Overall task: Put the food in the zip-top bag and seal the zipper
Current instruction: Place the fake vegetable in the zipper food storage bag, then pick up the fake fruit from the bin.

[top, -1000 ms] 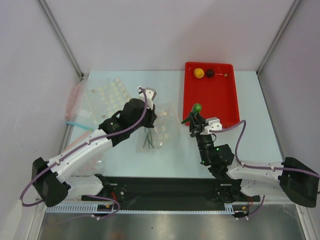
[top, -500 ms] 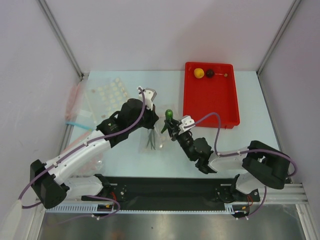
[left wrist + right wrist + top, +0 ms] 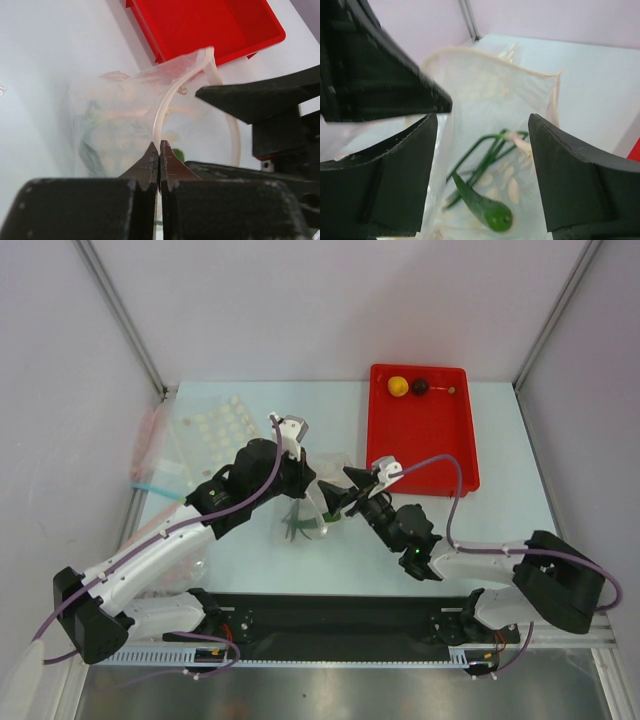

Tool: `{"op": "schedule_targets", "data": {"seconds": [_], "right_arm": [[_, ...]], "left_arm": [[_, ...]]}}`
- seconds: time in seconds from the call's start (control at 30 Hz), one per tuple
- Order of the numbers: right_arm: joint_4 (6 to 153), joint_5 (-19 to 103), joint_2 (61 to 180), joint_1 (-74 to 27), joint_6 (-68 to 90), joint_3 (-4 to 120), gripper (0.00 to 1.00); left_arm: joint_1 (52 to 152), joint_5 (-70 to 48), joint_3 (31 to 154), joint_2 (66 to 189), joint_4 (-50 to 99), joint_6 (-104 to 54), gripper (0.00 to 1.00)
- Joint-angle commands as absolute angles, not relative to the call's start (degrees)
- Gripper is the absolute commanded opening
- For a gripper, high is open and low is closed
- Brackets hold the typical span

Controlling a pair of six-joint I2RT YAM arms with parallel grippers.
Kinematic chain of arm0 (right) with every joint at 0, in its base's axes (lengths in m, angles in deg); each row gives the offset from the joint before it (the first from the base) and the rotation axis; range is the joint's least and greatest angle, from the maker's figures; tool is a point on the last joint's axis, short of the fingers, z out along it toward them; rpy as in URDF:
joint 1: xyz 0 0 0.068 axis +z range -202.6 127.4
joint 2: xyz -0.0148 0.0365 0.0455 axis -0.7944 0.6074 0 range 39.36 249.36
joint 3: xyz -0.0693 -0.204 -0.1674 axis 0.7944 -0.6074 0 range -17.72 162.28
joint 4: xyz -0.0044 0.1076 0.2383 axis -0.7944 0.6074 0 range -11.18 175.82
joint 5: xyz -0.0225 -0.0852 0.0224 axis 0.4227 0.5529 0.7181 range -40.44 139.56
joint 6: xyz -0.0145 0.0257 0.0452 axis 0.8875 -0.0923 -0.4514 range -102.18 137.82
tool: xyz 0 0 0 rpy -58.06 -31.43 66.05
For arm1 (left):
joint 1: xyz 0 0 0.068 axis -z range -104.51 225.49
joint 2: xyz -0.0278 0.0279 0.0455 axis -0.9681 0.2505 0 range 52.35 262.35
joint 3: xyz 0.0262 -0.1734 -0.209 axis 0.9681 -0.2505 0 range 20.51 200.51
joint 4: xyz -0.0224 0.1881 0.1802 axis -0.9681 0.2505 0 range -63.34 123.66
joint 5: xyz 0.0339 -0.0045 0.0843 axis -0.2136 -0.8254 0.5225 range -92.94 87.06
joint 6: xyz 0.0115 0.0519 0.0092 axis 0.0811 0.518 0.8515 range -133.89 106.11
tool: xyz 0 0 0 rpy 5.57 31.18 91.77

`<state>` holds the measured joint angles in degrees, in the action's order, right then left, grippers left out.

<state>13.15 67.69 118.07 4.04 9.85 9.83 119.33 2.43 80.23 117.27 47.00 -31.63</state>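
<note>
The dotted zip-top bag (image 3: 308,512) stands with its mouth held open; my left gripper (image 3: 306,484) is shut on its rim (image 3: 159,131). The pale zipper strip (image 3: 170,95) curves round the mouth. My right gripper (image 3: 341,494) hangs open just over the mouth, nothing between its fingers (image 3: 482,122). Inside the bag lie a green chili (image 3: 484,208) and thin green stalks (image 3: 487,152). A sliver of the chili (image 3: 178,155) shows in the left wrist view. A yellow ball (image 3: 397,386) and a dark maroon ball (image 3: 420,386) sit at the far end of the red tray (image 3: 425,440).
A flatter dotted bag (image 3: 215,425) and other clear bags (image 3: 150,455) lie at the far left. The red tray stands right of the bag, close to my right arm. Frame posts and walls bound the table on both sides.
My right gripper carried the green chili left from the tray side to the bag mouth and opened. The chili now lies inside the bag. The left gripper kept its hold on the rim.
</note>
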Motion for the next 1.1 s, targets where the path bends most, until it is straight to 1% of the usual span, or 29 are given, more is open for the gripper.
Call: {"op": "schedule_targets", "data": {"seconds": [0.0,0.07,0.1,0.17,0.2,0.27,0.3,0.4,0.47,0.5,0.53,0.57,0.6,0.63,0.67,0.7,0.73,0.77,0.8,0.83,0.9,1.0,1.07], "right_arm": [[25.2,69.7,111.3,2.6,6.0,14.9,0.76],[30.6,70.5,107.8,0.9,3.9,16.2,0.75],[37.3,70.1,106.9,-1.8,0.9,18.5,0.73],[43.5,69.3,105.6,-5.7,-2.4,20.8,0.72],[48.4,69.1,105.5,-9.6,-3.5,21.8,0.72],[53.2,68.9,106.0,-13.0,-7.0,25.0,0.73],[54.3,68.7,107.6,-16.6,-7.7,25.9,0.74],[58.0,67.3,112.0,-21.4,-11.2,31.6,0.76],[60.1,66.4,117.8,-26.2,-15.6,36.9,0.79],[61.1,63.7,119.8,-27.7,-16.6,38.6,0.82],[61.1,62.6,124.3,-30.3,-17.5,40.2,0.83],[62.0,62.3,126.5,-31.0,-18.8,44.5,0.85],[62.6,62.7,129.2,-31.6,-19.0,46.7,0.9],[62.9,63.0,131.6,-32.0,-18.0,49.4,0.92],[64.6,63.5,136.9,-32.2,-14.9,52.0,0.95],[66.8,66.3,139.4,-32.3,-14.2,58.8,0.99],[68.9,67.5,141.9,-32.3,-13.6,62.0,1.0],[71.5,67.4,147.0,-33.1,-12.7,64.8,1.0],[72.9,67.1,149.0,-33.4,-11.4,70.8,1.0],[74.5,66.5,151.4,-34.1,-10.9,73.4,1.0],[75.2,63.8,156.2,-36.2,-8.6,78.0,1.0],[73.9,62.8,161.0,-38.6,-8.1,80.7,1.0],[74.9,62.8,163.7,-39.3,-6.5,85.0,1.0]], "left_arm": [[119.0,2.3,80.6,116.5,44.8,-32.3,0.0],[119.0,2.4,80.4,116.6,44.8,-32.3,0.0],[119.1,2.8,80.4,116.6,44.8,-32.3,0.0],[119.0,3.3,80.3,116.5,44.8,-32.3,0.0],[119.0,3.8,80.3,116.6,44.8,-32.3,0.0],[119.0,4.2,80.4,116.8,44.9,-32.3,0.0],[119.0,4.3,80.3,116.8,44.9,-32.3,0.0],[119.0,4.3,80.5,116.9,44.9,-32.3,0.0],[119.0,4.6,80.4,116.5,45.0,-32.2,0.0],[119.1,5.0,80.4,116.2,45.0,-32.2,0.0],[119.1,5.7,80.0,116.1,45.1,-32.2,0.0],[119.0,5.9,79.7,115.6,44.9,-32.0,0.0],[119.0,6.3,79.6,115.5,45.0,-31.9,0.0],[119.0,6.6,78.9,115.2,44.9,-31.8,0.0],[119.0,7.9,78.4,115.0,44.7,-31.6,0.0],[119.0,8.6,78.0,114.8,44.4,-31.6,0.0],[119.0,9.2,77.3,114.7,44.2,-31.4,0.0],[119.0,10.5,77.0,114.7,44.1,-31.4,0.0],[119.0,10.9,76.9,114.8,44.2,-31.2,0.0],[119.0,11.3,76.9,115.1,44.2,-31.1,0.0],[119.0,11.9,76.8,115.3,44.1,-30.9,0.0],[119.0,12.1,76.5,115.8,43.4,-30.7,0.0],[118.9,12.0,76.5,116.6,43.2,-30.6,0.0]]}}
